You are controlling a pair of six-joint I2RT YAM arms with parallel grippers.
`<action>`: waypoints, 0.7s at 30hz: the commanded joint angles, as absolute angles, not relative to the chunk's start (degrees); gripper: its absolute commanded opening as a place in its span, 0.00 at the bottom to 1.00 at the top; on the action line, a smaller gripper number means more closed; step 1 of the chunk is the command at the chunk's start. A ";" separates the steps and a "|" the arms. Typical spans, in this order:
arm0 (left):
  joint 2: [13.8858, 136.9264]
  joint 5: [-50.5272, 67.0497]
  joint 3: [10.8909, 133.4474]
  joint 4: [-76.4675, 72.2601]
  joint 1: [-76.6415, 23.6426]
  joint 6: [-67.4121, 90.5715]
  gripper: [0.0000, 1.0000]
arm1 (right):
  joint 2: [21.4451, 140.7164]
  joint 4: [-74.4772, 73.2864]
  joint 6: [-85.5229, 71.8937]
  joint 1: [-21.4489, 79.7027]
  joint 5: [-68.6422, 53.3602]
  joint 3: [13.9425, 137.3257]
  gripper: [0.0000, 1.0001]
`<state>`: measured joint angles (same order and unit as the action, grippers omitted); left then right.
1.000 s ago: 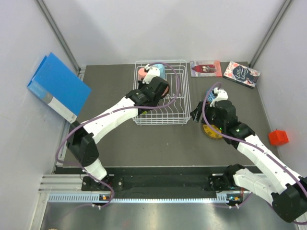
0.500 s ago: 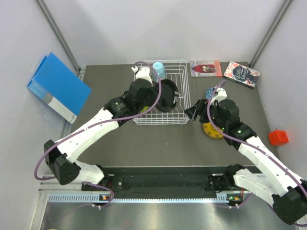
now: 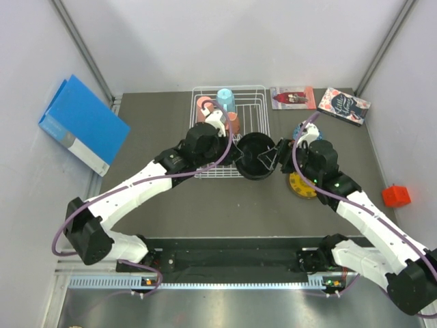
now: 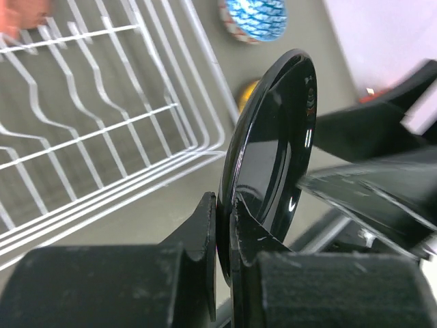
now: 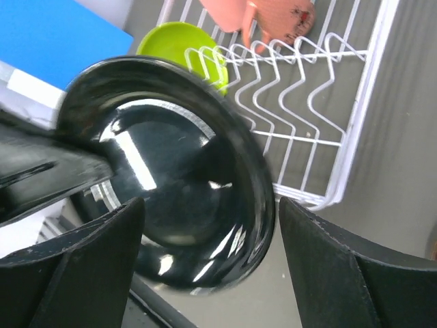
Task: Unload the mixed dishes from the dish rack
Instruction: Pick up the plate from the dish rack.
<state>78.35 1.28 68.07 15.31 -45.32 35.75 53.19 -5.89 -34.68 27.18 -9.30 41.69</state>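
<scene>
Nearest to you, the yellow plate [image 3: 301,187] lies flat on the table [image 3: 205,205], partly under the right arm. A small red block [image 3: 396,196] sits well apart from it, at the right side.

A little farther, the black plate [image 3: 257,157] is in the air, just off the near right corner of the dish rack [image 3: 246,87]. You see the left gripper [image 4: 224,229] pressed together on the plate's rim, so the plate stands on edge between its two fingers. The right gripper [image 5: 208,205] is spread wide, with one finger at each side of the same plate. The wrist view does not let you tell if these fingers touch it.

Behind the plate, the rack stands on the table. The lime-green plate [image 5: 179,46] is upright among the tines at the rack's left side. At its far end are a pink cup [image 3: 204,106], a salmon cup [image 3: 234,121] and a light blue mug [image 3: 226,100] with its mouth down.

To the right of the rack, the blue patterned bowl [image 4: 254,16] sits on the table. Farthest away, two books [image 3: 292,97] lie by the back wall. A blue binder [image 3: 83,123] leans at the left wall.
</scene>
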 commanded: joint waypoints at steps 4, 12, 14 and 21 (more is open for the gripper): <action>74.71 6.68 65.75 5.63 -45.44 38.05 0.00 | 53.44 -4.49 -33.22 27.77 -5.18 41.40 0.78; 74.27 7.21 64.69 5.01 -45.53 38.15 0.00 | 53.88 -0.61 -34.98 27.77 -10.37 39.46 0.00; 73.92 5.55 64.95 6.85 -45.53 37.62 0.02 | 53.70 -1.66 -34.37 27.77 -10.55 39.73 0.00; 70.67 -5.15 66.27 12.38 -45.35 32.87 0.67 | 47.82 -4.39 -33.75 27.77 -11.69 36.57 0.00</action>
